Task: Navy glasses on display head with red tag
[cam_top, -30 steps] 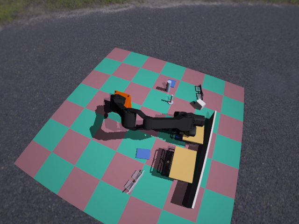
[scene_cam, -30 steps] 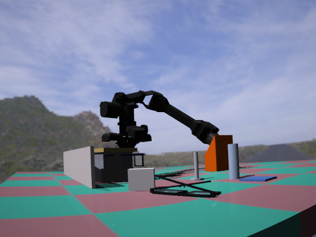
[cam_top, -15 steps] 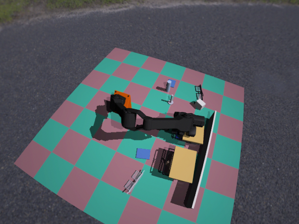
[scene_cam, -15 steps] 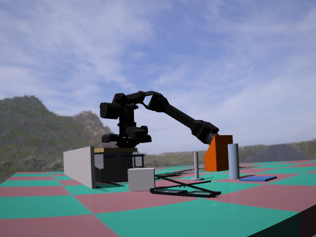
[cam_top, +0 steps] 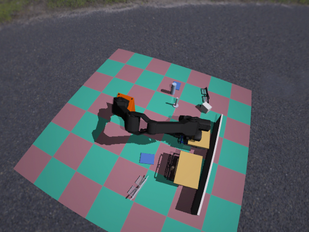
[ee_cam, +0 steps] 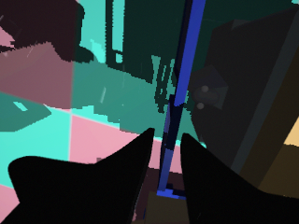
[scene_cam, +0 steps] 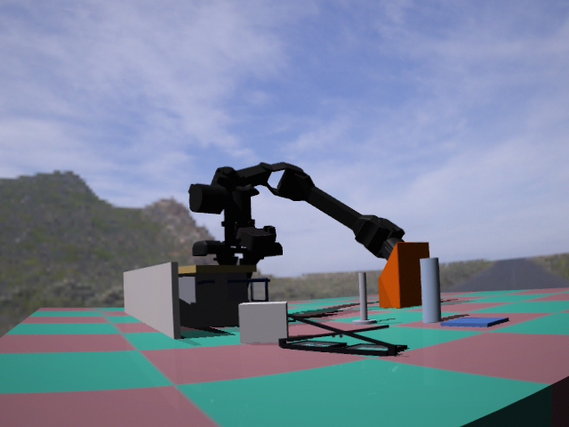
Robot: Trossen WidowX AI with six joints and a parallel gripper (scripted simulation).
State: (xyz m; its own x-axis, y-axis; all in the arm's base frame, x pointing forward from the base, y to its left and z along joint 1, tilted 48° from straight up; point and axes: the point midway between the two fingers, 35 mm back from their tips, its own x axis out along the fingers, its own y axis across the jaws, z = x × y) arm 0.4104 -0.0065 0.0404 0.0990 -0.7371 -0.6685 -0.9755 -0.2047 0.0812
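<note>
Wrist view, claw (ee_cam: 166, 140) spread, navy glasses (ee_cam: 179, 89) temple between its fingers untouched, dark head (ee_cam: 243, 93) beside.

Desk (cam_top: 75, 150) chequered teal and dusty pink. Arm (cam_top: 162, 127) black on orange base (cam_top: 127, 99). Navy glasses (ee_cam: 179, 89) blue-to-navy frame. Two tan-topped blocks (cam_top: 188, 169). White cube (cam_top: 206, 107). Flat blue squares (cam_top: 147, 158). Pale grey-blue cylinder (cam_top: 173, 88). Black glasses (scene_cam: 342, 342). Surrounding ground dark grey.
</note>
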